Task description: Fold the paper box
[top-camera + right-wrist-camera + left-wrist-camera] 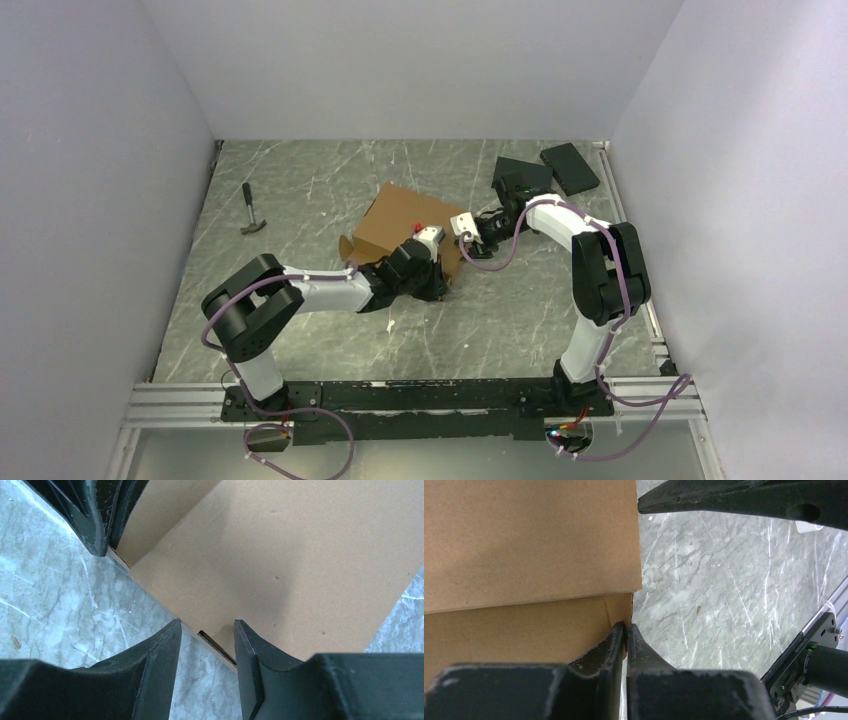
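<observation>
soft, even light is given from above. faint shadows are cast on the table (480,330) under the left arm (320,290). the close fingers (150,680) are a little blurred in both wrist views.

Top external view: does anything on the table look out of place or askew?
Yes. A hammer lies alone on the left of the table, with no visible part in the folding. The paper box sits diagonal to the table edges. A small brown speck lies on the surface beside the box.
</observation>
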Action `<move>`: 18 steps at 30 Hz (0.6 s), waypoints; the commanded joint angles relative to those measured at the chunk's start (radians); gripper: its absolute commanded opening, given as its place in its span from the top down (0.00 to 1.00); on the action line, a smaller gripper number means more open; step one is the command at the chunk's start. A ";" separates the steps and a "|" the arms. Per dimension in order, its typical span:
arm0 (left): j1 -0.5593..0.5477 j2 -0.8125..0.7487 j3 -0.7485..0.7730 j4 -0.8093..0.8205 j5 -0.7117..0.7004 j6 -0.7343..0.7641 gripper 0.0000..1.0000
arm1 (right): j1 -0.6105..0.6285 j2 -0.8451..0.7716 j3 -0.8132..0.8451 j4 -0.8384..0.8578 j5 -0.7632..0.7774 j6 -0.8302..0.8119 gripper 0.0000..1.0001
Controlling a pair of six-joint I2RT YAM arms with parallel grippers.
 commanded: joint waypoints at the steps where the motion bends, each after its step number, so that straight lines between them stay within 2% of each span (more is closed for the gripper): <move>1: -0.002 0.005 0.042 0.038 0.007 0.005 0.93 | 0.014 0.002 -0.019 -0.061 -0.015 -0.008 0.54; 6: -0.003 -0.002 0.081 -0.007 -0.012 0.021 1.00 | 0.014 0.002 -0.019 -0.061 -0.015 -0.009 0.54; 18: 0.006 0.017 0.195 -0.113 -0.018 0.035 1.00 | 0.015 0.001 -0.020 -0.065 -0.013 -0.014 0.54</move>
